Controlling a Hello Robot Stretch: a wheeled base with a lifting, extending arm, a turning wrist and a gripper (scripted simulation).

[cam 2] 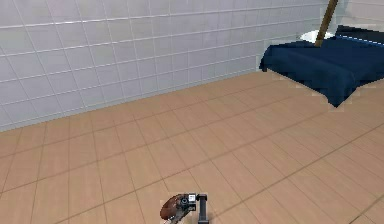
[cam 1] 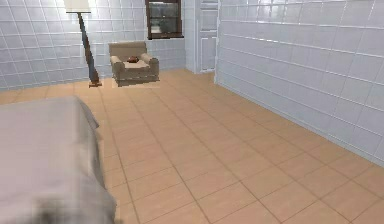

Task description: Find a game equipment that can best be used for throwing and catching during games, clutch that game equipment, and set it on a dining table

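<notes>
Tool (cam 2: 170, 211) over tile floor (cam 2: 150, 140), bed (cam 2: 325, 62) far off.
Tool grip: brown football. Navy bed well beyond it, up-right. Small dark blob (cam 1: 133, 60) on armchair (cam 1: 128, 49) seat; can't tell if ball.

Tan tiled floor (cam 1: 230, 140), laid throughout. White tiled walls (cam 1: 290, 60) on every visible side. Floor lamp (cam 1: 85, 45) with a dark slender post and pale shade, standing at the far wall just beside a beige armchair (cam 1: 133, 68). Dark-framed window (cam 1: 163, 18) above the armchair, and a white panelled door (cam 1: 207, 35) to its right. Grey cloth-covered surface (cam 1: 45, 160) at the forward view's lower left. Bed with navy cover (cam 2: 330, 65) at the arm side view's upper right, with a white pillow (cam 2: 312, 38) at its far end and a brown slanted post (cam 2: 327, 14) in front of the pillow.
</notes>
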